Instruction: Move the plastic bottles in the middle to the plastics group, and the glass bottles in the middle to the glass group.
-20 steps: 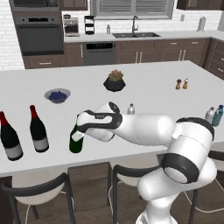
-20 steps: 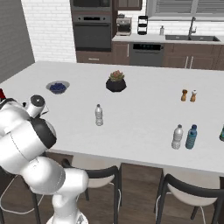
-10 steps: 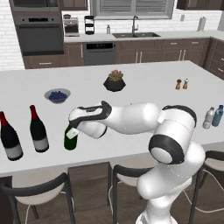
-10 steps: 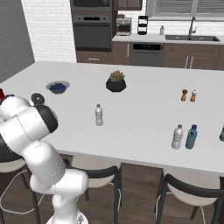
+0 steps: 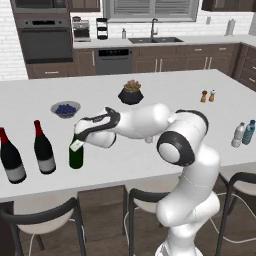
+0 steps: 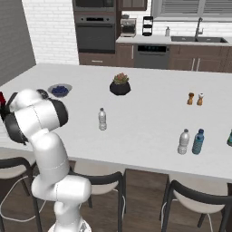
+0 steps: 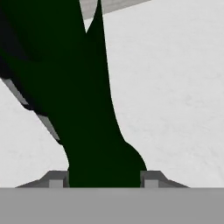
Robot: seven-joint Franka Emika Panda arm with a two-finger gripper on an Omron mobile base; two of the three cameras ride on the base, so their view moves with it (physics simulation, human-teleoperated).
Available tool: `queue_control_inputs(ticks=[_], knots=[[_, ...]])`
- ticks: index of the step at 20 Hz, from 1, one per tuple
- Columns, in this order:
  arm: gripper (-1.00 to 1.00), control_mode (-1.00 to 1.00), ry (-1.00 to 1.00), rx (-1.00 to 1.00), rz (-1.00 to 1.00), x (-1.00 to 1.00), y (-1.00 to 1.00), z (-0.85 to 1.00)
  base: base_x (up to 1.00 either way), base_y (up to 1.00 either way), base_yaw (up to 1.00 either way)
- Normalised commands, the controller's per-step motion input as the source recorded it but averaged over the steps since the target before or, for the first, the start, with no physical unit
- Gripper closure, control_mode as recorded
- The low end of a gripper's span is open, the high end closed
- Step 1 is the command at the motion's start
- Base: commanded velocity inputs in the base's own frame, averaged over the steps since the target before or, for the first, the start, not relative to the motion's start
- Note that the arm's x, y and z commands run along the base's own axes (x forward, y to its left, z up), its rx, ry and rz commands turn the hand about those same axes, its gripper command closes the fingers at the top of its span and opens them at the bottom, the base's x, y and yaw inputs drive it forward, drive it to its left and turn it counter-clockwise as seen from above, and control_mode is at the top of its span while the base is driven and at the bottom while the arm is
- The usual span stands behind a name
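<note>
Between gripper [image 5: 78, 144] fingers, green glass bottle [image 5: 76, 157] neck, upright on counter [image 5: 165, 102]

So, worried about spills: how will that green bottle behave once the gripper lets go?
The green bottle is tall with a narrow base, so it probably tips easily if nudged. It looks like rigid glass, likely slippery and breakable. The gripper is shut on its neck.
</note>
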Motion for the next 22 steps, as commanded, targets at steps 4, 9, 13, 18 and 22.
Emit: queue_control_inputs(ticks=[4, 9, 13, 18, 22], knots=[[1.00, -1.00, -0.01, -0.07, 0.00, 0.20, 0.47, 0.00, 0.00, 0.00, 0.00], [1.00, -1.00, -0.01, -0.09, 0.00, 0.02, 0.38, -0.05, 0.00, 0.00, 0.00], [1.00, -1.00, -0.07, -0.04, 0.01, 0.00, 0.07, 0.00, 0.00, 0.00, 0.00], [1.00, -1.00, -0.10, -0.01, 0.01, 0.00, -0.03, -0.04, 0.00, 0.00, 0.00], [1.00, -1.00, -0.11, 0.02, 0.00, 0.00, -0.08, -0.41, 0.00, 0.00, 0.00]])
